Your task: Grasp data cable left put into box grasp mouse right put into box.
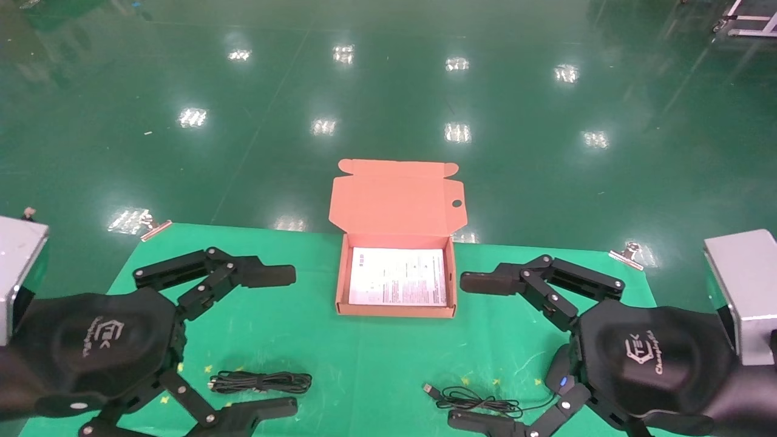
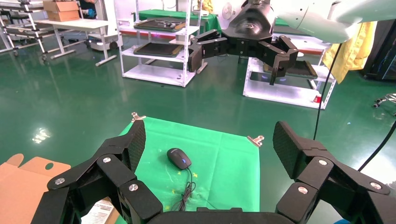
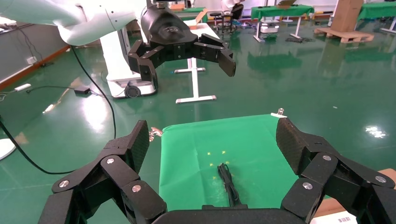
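Observation:
The salmon-orange box [image 1: 394,311] stands open at the table's far middle, lid [image 1: 394,200] up, white printed sheet inside. The data cable [image 1: 261,382], a black bundle, lies front left; it also shows in the right wrist view [image 3: 228,184]. The black mouse [image 1: 561,373] with a blue light lies front right, partly hidden under my right gripper, its cord [image 1: 479,399] trailing left; it also shows in the left wrist view [image 2: 179,157]. My left gripper [image 1: 285,343] is open and empty above the cable. My right gripper [image 1: 464,351] is open and empty above the mouse cord.
A green cloth [image 1: 364,358] covers the table, held by metal clips [image 1: 156,229] at the far corners. Grey blocks stand at the left edge [image 1: 18,267] and right edge [image 1: 743,291]. Green shiny floor lies beyond the table.

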Controlling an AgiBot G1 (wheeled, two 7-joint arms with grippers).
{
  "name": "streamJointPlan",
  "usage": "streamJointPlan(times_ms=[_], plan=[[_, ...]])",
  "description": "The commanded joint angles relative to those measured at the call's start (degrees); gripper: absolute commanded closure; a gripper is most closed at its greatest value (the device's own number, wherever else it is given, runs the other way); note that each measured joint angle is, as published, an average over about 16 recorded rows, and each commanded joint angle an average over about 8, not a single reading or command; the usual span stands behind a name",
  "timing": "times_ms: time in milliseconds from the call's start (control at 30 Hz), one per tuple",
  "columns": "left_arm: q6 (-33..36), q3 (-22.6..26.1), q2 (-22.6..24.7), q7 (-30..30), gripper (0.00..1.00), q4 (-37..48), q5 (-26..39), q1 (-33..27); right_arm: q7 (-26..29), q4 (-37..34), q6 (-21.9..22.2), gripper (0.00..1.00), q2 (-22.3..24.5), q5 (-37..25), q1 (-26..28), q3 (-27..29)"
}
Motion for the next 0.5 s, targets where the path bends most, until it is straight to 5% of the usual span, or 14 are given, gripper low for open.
streamJointPlan(times_ms=[33,500], plan=[[0.0,0.0,0.0,0.0,0.00,0.0,0.0,0.0,0.0,0.0,0.0,0.00,0.0,0.0,0.0,0.0],[0.0,0.0,0.0,0.0,0.00,0.0,0.0,0.0,0.0,0.0,0.0,0.00,0.0,0.0,0.0,0.0]])
